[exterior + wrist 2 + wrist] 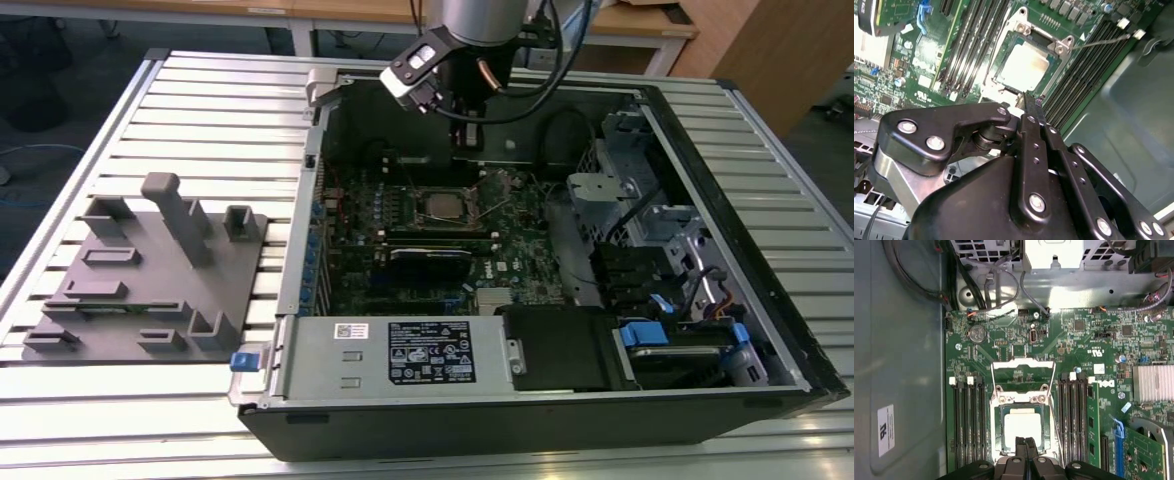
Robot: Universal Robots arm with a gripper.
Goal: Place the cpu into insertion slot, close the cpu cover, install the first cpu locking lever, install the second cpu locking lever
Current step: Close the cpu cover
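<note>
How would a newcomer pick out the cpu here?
Inside the open computer case, find the green circuit board. Between its two banks of long black memory slots sits the metal-rimmed insertion slot. The cpu is the smooth, pale silvery square inside it, unlike its dark neighbours.

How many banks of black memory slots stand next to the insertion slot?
2. One bank and the other bank flank the insertion slot; the gripper hides part of both.
</note>
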